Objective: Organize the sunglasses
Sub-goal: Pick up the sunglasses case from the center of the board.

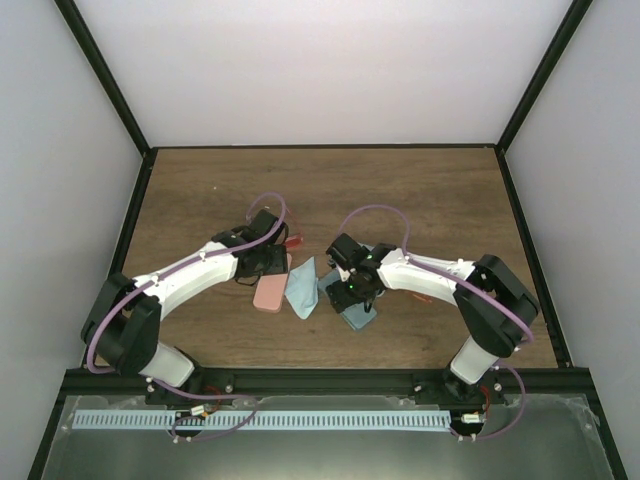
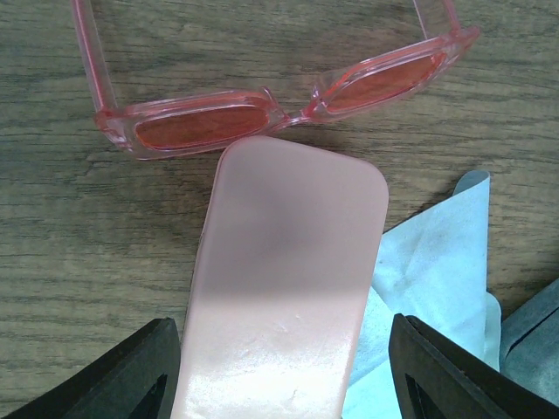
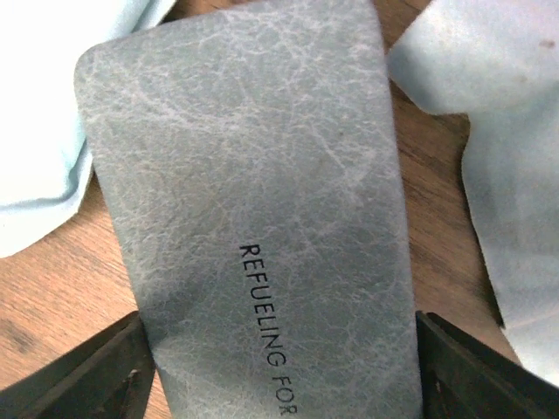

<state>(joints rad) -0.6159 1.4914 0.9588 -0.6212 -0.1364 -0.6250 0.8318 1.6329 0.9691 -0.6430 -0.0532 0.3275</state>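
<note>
The step in hand looks to be taking up the cases so the sunglasses (image 2: pixel 284 109) can be stowed. The left gripper (image 2: pixel 281 325) has its jaws apart astride the near end of the pink case (image 2: pixel 288 253). One finger sits close against the case's left edge, and a strip of light blue cloth (image 2: pixel 437 253) shows between its right edge and the other finger, so the gripper has hold of nothing. To do this well I would centre the jaws on the pink case before closing and squeeze squarely across its width. The right finger should stay clear of the cloth that lies beside and seemingly partly beneath that edge. Any forward shove would likely drive the case into the glasses. They lie on the wooden table (image 2: pixel 79 262) at the pink case's far end, the bridge touching or all but touching its short edge. Their long axis, the lens bar, runs crosswise to the pink case's length, a little tilted. The lens fronts face the case and the open temple arms point away from it. Besides this reddish-pink pair, an orange-red one shows partly under the right arm. To the right of the pink case, beyond the cloth, the right gripper (image 3: pixel 281 323) straddles the grey-blue case (image 3: pixel 262 218) with its fingers hard by both long edges. Whether they press on it I cannot tell.
</note>
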